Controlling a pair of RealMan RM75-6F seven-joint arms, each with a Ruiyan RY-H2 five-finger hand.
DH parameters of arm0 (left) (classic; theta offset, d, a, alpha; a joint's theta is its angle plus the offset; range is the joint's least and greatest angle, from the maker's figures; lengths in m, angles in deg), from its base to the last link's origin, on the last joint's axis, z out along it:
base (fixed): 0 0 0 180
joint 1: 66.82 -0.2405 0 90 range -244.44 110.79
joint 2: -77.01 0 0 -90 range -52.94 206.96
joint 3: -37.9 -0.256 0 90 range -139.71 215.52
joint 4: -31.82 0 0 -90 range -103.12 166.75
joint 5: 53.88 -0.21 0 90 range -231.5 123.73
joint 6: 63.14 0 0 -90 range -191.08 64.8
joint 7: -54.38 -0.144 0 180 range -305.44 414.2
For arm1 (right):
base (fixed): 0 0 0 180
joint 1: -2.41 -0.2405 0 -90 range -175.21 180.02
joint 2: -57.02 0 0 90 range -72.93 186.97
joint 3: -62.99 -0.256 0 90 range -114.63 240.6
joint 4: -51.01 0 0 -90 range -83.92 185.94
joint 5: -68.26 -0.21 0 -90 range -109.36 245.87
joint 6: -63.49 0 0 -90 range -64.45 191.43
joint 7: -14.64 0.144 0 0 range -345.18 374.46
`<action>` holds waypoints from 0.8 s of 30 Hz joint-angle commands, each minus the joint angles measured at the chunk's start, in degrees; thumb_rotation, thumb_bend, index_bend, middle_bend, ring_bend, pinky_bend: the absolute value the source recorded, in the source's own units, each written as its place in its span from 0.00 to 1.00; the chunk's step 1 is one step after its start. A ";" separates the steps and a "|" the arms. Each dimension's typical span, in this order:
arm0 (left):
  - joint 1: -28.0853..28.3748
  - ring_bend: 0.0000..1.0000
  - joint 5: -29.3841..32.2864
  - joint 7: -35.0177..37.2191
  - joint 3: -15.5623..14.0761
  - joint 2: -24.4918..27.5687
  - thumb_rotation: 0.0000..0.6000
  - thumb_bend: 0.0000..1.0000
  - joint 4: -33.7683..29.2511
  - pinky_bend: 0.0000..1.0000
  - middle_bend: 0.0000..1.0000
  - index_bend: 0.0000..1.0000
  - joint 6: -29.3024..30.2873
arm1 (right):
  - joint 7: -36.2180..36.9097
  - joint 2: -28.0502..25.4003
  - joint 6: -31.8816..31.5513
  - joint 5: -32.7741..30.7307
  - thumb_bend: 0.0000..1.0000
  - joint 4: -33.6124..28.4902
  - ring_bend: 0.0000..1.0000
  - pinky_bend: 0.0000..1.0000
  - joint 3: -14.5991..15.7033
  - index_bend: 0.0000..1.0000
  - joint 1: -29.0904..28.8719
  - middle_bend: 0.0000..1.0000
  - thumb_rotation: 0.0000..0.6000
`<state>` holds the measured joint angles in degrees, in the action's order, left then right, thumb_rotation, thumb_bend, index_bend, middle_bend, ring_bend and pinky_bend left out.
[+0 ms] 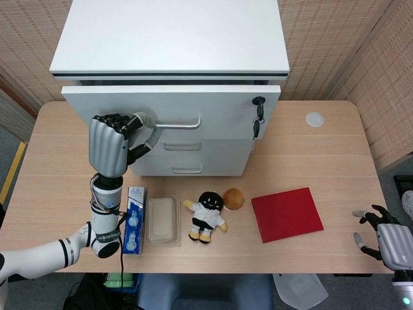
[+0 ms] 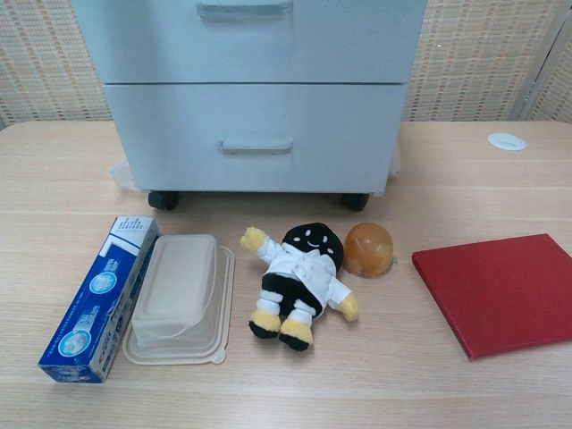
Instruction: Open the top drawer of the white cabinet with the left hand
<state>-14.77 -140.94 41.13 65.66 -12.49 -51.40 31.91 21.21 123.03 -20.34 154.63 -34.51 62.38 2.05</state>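
Cabinet [image 1: 169,39]: white, boxy, smooth flat top, three drawers with slim metal bar handles; stands on small dark castors at the far middle of the table.
Top drawer [image 1: 213,110]: front stands slightly forward of the two drawers below, a dark gap showing under the cabinet top.
Handle [image 1: 181,124]: thin silver bar, its left end inside the left hand's grasp.
Key [image 1: 258,110]: dark, hangs from the lock at the drawer front's right edge.
Left hand [image 1: 110,145]: grey metal shell with black fingers, curled around the left end of the handle; seen only in the head view.
Right hand [image 1: 387,239]: grey, fingers spread, holding nothing, at the near right corner off the table edge.
Table [image 1: 322,148]: pale wood grain, rounded corners, a white round cap [image 1: 314,119] set in at the far right.
Box [image 2: 100,297]: blue and white carton, long and narrow, near left.
Tub [image 2: 179,298]: beige translucent plastic, lidded, rounded oblong, just right of the box.
Doll [image 2: 299,284]: soft plush, black head, white coat, yellow hands and feet, lying face up at the centre.
Dome [image 2: 369,249]: amber, glossy, just right of the doll's head.
Book [image 2: 500,290]: flat red rectangle, matte cover, near right.
Walls [image 1: 335,39]: woven tan matting behind and to both sides.
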 commanded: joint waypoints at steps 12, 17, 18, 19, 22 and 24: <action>-0.65 1.00 -0.66 -0.35 -0.24 0.45 1.00 0.33 -1.34 1.00 1.00 0.61 0.07 | -0.25 -0.05 -0.19 0.11 0.32 -0.27 0.35 0.33 0.06 0.32 0.13 0.42 1.00; -0.83 1.00 -1.23 -0.42 -0.21 0.61 1.00 0.33 -1.84 1.00 1.00 0.61 0.41 | -0.35 0.00 -0.16 0.12 0.32 -0.31 0.35 0.33 0.05 0.32 0.11 0.42 1.00; -0.87 1.00 -1.27 -0.46 -0.20 0.65 1.00 0.33 -1.97 1.00 1.00 0.61 0.43 | -0.36 0.00 -0.18 0.12 0.32 -0.32 0.35 0.33 0.05 0.32 0.13 0.42 1.00; -0.94 1.00 -1.35 -0.50 -0.21 0.71 1.00 0.33 -2.12 1.00 1.00 0.61 0.46 | -0.36 0.00 -0.19 0.10 0.32 -0.32 0.35 0.33 0.04 0.32 0.14 0.42 1.00; -1.11 1.00 -1.68 -0.65 -0.34 0.81 1.00 0.33 -2.40 1.00 1.00 0.61 0.59 | -0.40 0.01 -0.17 0.10 0.32 -0.31 0.35 0.33 0.05 0.32 0.14 0.42 1.00; -1.22 1.00 -1.87 -0.72 -0.46 0.85 1.00 0.33 -2.62 1.00 1.00 0.61 0.63 | -0.43 0.04 -0.14 0.12 0.32 -0.33 0.35 0.33 0.06 0.32 0.12 0.42 1.00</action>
<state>-15.96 -142.77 40.44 65.24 -11.66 -53.97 32.52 20.78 123.07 -20.48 154.74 -34.84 62.44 2.17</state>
